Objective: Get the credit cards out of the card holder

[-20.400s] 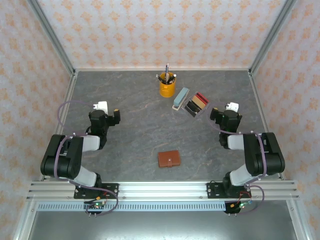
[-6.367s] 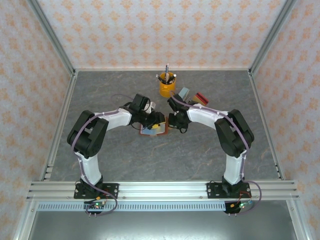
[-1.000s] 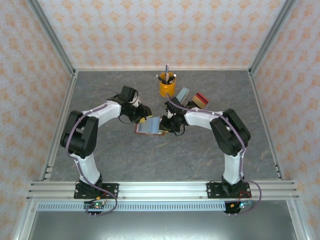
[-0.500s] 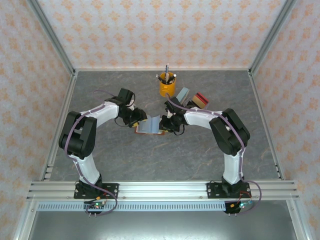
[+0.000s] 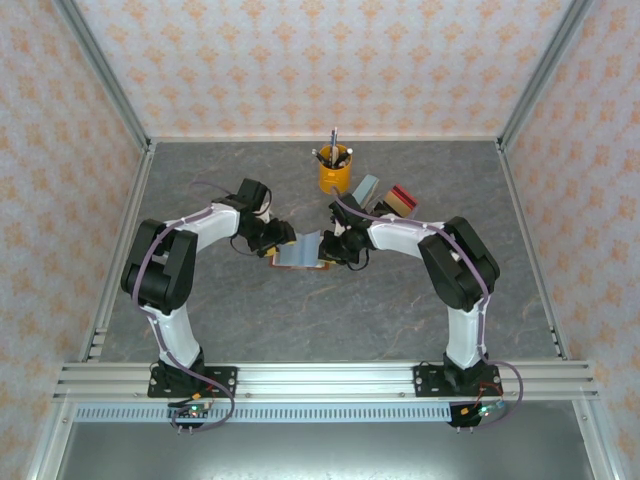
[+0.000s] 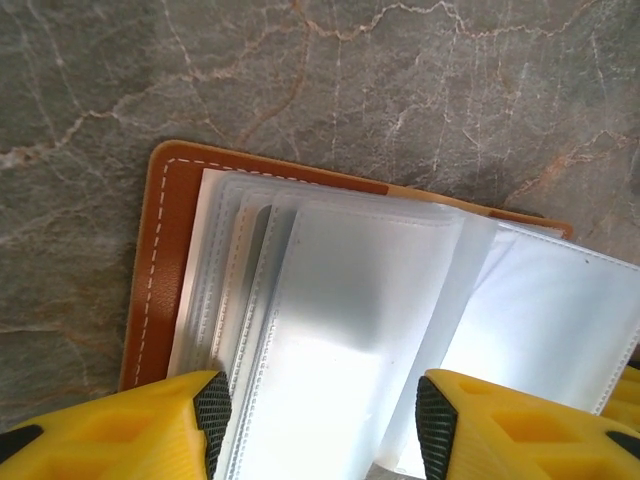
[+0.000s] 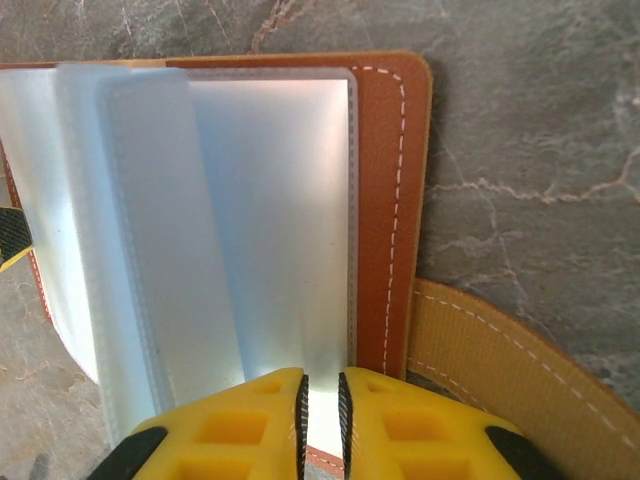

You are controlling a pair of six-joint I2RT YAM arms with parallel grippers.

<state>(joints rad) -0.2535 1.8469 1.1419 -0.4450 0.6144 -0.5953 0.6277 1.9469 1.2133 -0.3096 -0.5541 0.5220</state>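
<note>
The card holder [image 5: 300, 251] lies open like a book on the dark table. Its brown leather cover [image 6: 162, 270] frames a fan of frosted clear sleeves [image 6: 350, 310]. My left gripper [image 6: 323, 425] is open at the holder's left side [image 5: 276, 238], its yellow fingers straddling the sleeves without pinching any. My right gripper [image 7: 321, 395] is at the holder's right side [image 5: 336, 246], shut on the card holder's edge [image 7: 385, 200], with a pale sleeve [image 7: 260, 210] caught between the pads. The tan snap tab [image 7: 500, 375] sticks out to the right. The credit cards are hidden; the sleeves look pale and blank.
A yellow pen cup [image 5: 335, 172] stands behind the holder. A pale blue block [image 5: 366, 190] and a red and dark object [image 5: 400, 198] lie just behind my right arm. Bare table stretches toward the near edge.
My left gripper has closed partway and moved over to the holder's left side. The right gripper has moved over to the holder and closed on it.
</note>
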